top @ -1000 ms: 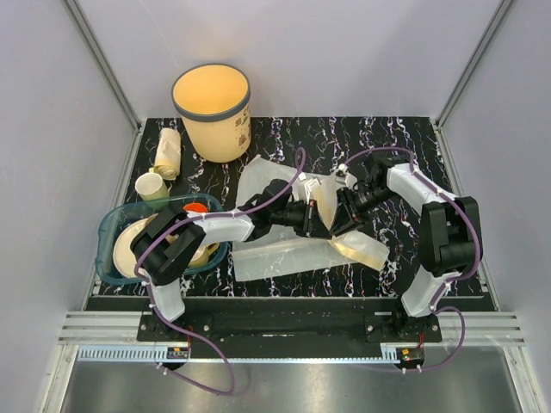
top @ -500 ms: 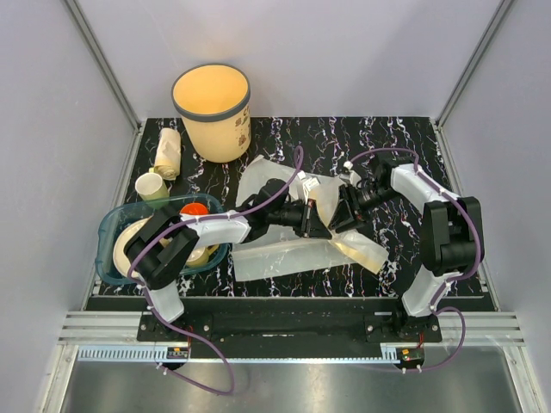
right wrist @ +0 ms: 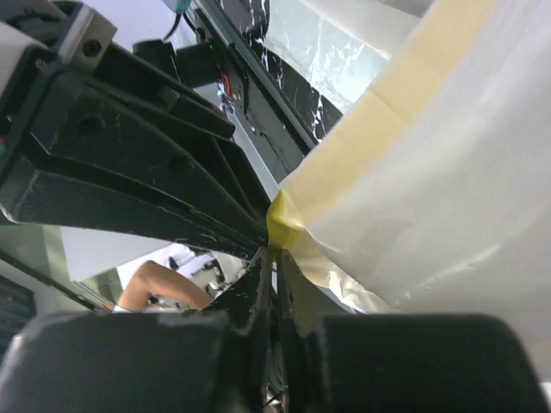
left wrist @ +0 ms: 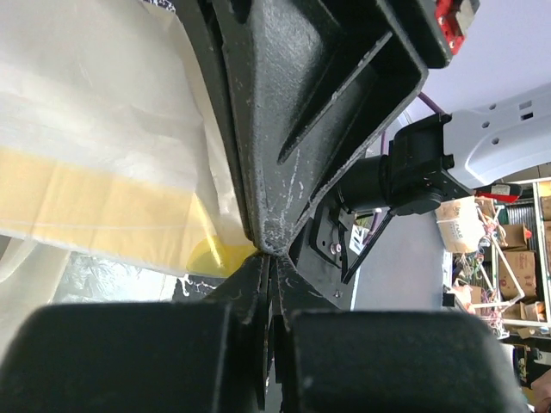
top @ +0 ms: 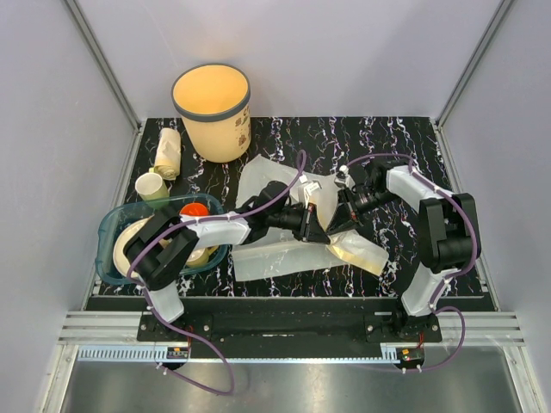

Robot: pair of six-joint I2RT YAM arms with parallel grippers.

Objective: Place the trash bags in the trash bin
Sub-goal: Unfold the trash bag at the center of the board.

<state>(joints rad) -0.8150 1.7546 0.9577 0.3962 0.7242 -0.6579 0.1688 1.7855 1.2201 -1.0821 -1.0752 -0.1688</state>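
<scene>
**Two grippers closed on one fold of bag, well short of the bin**

One trash bag (top: 275, 258) lay spread as a wide, crinkled, translucent sheet on the black marbled mat (top: 405, 146). It was just beside the trash bin (top: 213, 112), on the side toward the arm bases and over toward the right arm. Nothing of the sheet touched the bin or lay inside it. A yellow-tinted band ran across the film, and part of the sheet stood up in a peak above the rest.

At that peak the left gripper (top: 318, 231) and the right gripper (top: 337, 224) met tip to tip, farther from the bin than the sheet's nearest edge. In the right wrist view the right gripper's fingers (right wrist: 172, 353) were pressed together, with a yellow fold of film running in between their tips. In the left wrist view the left gripper's fingers (left wrist: 129, 353) were likewise squeezed to a thin slit, and the corner of the same yellow band narrowed down into it. Each gripper therefore pinched the bag at nearly the same spot.

The bin stood upright at the far edge of the mat. Just beside it, on the left-arm side, lay a rolled bundle (top: 168, 152) of pale film. A small pale cup (top: 151, 186) stood beyond the bundle. Farther still from the bin sat a teal tray (top: 105, 232) holding a plate (top: 129, 245) and an orange-red piece (top: 194, 209).
</scene>
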